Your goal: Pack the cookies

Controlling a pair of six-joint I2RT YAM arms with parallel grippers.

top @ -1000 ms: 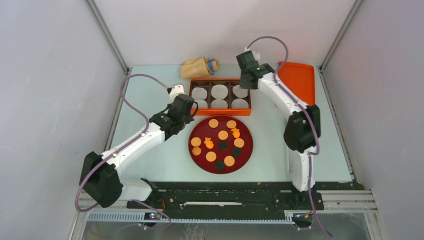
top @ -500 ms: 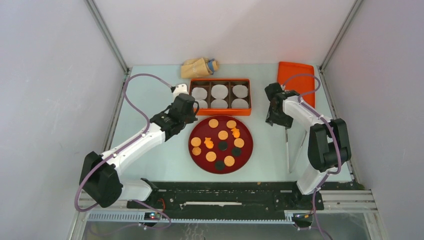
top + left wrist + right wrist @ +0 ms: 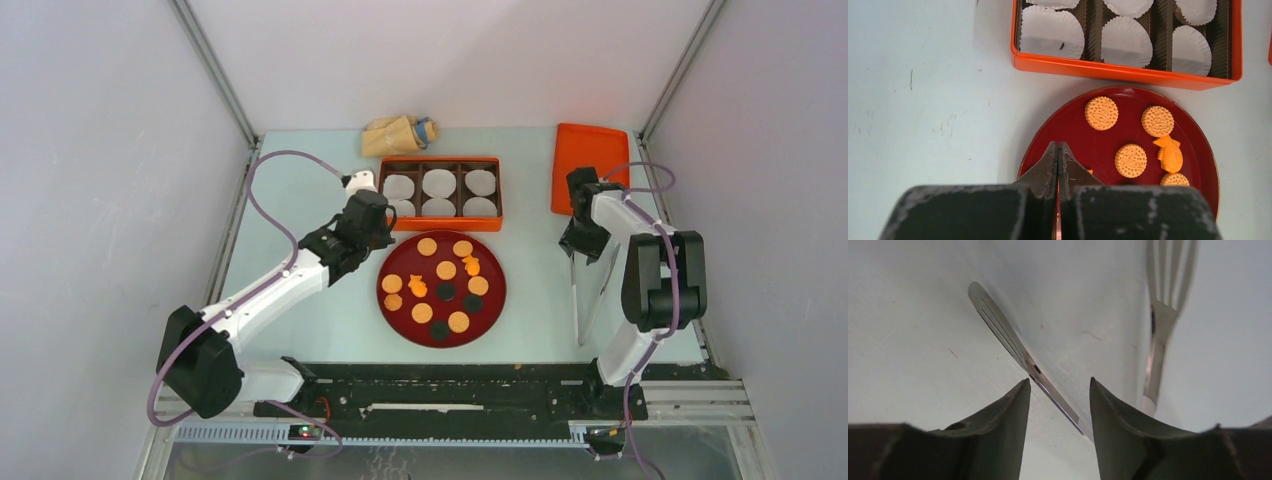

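The cookies (image 3: 446, 270) lie on a round red plate (image 3: 388, 303): several tan discs and two brighter orange fish shapes (image 3: 418, 287). In the left wrist view I see round cookies (image 3: 1101, 113) and one fish (image 3: 1169, 153) on the plate (image 3: 1078, 135). My left gripper (image 3: 380, 232) is shut and empty, its tips (image 3: 1058, 145) over the plate's left rim. My right gripper (image 3: 578, 245) is open (image 3: 1059, 382), low over metal tongs (image 3: 585, 295). One tong arm (image 3: 1013, 342) runs between its fingers without being gripped.
An orange box (image 3: 440, 226) holding six white paper liners (image 3: 1052, 32) stands behind the plate. Its orange lid (image 3: 592, 150) lies at the back right. A tan bag (image 3: 398, 135) is behind the box. Three dark discs (image 3: 446, 291) also lie on the plate.
My right arm swung from above the box's right end to the right and down, ending over the tongs. My left gripper barely moved.
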